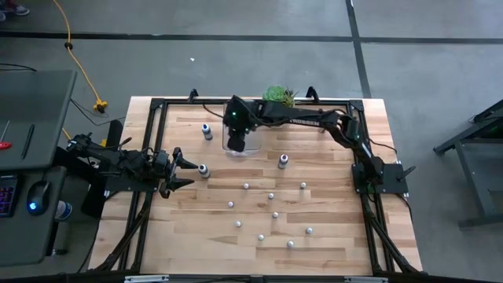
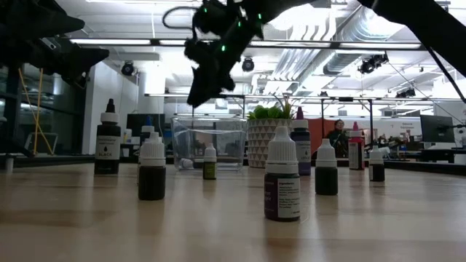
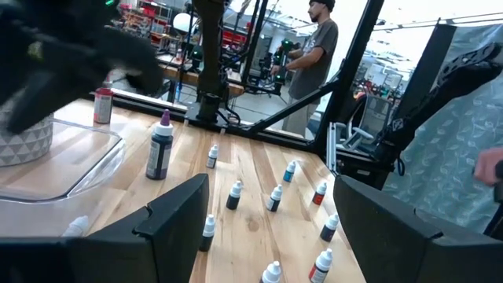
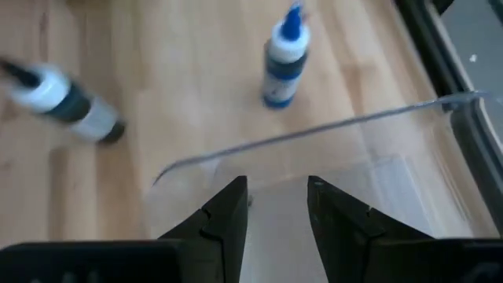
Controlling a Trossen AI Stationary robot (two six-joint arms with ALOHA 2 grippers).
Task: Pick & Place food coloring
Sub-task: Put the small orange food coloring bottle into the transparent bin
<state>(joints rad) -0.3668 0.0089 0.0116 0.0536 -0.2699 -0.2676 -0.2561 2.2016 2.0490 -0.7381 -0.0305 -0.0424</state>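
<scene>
I have the right claw [image 1: 238, 146] hanging above the clear plastic bin [image 1: 250, 148] at the far side of the worktop [image 1: 330, 236], just left of the green succulent [image 1: 278, 96]. In the right wrist view its two fingers [image 4: 222, 216] stand parted with nothing between them — released, and pointing down into the bin [image 4: 377, 165]. I can see one small bottle lying inside the bin in the low view, though it is too faint for me to tell its colour.

The left claw [image 1: 185, 173] waits raised at the left edge of the worktop, its fingers spread wide and empty, with a white-capped bottle [image 1: 203, 170] just beside its tips.

The rest of the food coloring bottles [image 1: 270, 196] are scattered upright over the middle and near part of the worktop — mostly pale caps. A blue-capped bottle [image 4: 281, 56] stands just outside the bin's wall, another bottle [image 4: 67, 102] near it, and a purple-capped one [image 1: 283, 161] sits to the bin's right in the high view.

A person [image 3: 310, 55] stands in the room beyond the worktop
</scene>
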